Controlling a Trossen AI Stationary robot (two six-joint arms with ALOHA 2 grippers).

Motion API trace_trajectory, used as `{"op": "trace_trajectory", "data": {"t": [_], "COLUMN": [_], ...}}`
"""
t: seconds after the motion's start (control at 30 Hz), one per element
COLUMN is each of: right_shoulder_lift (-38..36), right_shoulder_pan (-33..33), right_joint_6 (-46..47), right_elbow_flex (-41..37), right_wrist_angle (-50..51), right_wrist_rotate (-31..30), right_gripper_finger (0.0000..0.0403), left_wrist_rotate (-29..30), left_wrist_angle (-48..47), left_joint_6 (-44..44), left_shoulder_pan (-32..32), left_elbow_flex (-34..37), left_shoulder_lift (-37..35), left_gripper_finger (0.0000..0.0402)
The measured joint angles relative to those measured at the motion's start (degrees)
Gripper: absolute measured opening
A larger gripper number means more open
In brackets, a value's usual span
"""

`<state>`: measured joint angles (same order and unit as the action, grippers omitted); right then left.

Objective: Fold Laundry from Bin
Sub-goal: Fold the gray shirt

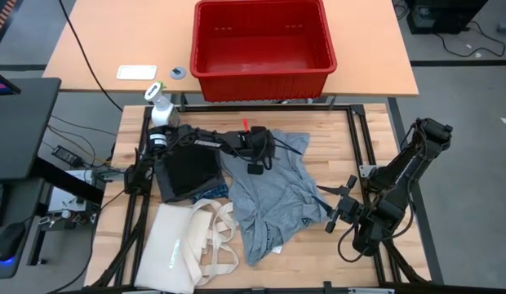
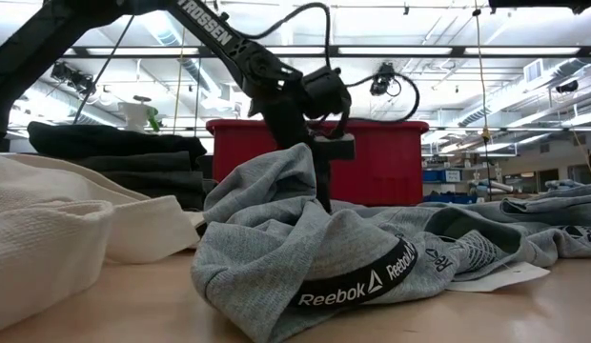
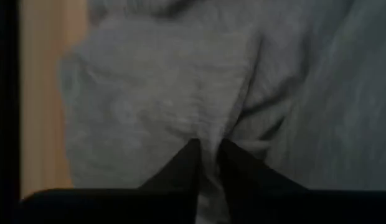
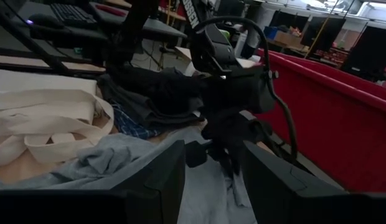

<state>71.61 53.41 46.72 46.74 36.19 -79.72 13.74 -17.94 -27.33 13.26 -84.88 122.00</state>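
A light grey garment (image 1: 277,196) lies crumpled on the wooden table, its Reebok band (image 2: 357,286) toward the near edge. My left gripper (image 1: 255,166) is down on the garment's far left part and shut on it. A folded black pile (image 1: 188,167) sits to its left, with a bit of blue plaid (image 1: 209,192) showing at its near edge. The red bin (image 1: 261,73) stands on the other table beyond. My right gripper (image 1: 339,211) waits open at the table's right side, holding nothing. My left gripper pinches a raised fold of the grey garment (image 3: 208,142) between its two fingertips (image 3: 183,165). The fingers come from above, slanting down. Beside them the cloth stands up in a hump (image 2: 281,171); the rest lies slack on the table.
A cream tote bag (image 1: 175,245) with long handles lies at the near left. A white spray bottle (image 1: 159,102) stands at the far left corner. Black frame rails (image 1: 353,139) run along the table's sides. Bare wood shows right of the garment (image 1: 335,147).
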Motion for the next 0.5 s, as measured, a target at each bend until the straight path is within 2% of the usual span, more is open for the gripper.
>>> {"op": "trace_trajectory", "data": {"t": [0.1, 0.17, 0.3, 0.5], "right_shoulder_lift": [0.0, 0.0, 0.0, 0.0], "right_shoulder_pan": [0.0, 0.0, 0.0, 0.0], "right_joint_6": [-0.2, -0.3, -0.4, -0.4], "right_elbow_flex": [0.0, 0.0, 0.0, 0.0], "right_wrist_angle": [-0.2, -0.2, -0.4, -0.6], "right_wrist_rotate": [0.1, 0.1, 0.4, 0.5], "right_gripper_finger": [0.0162, 0.0162, 0.0162, 0.0162], "left_wrist_rotate": [0.1, 0.1, -0.1, -0.3], "left_wrist_angle": [0.4, 0.8, 4.7, 7.9], "left_joint_6": [0.6, 1.7, 2.4, 7.9], "left_shoulder_pan": [0.2, 0.2, -0.4, -1.5], "left_elbow_flex": [0.0, 0.0, 0.0, -0.1], "left_shoulder_lift": [0.7, 0.8, -0.4, -9.2], "left_gripper_finger": [0.0024, 0.0009, 0.0007, 0.0009]}}
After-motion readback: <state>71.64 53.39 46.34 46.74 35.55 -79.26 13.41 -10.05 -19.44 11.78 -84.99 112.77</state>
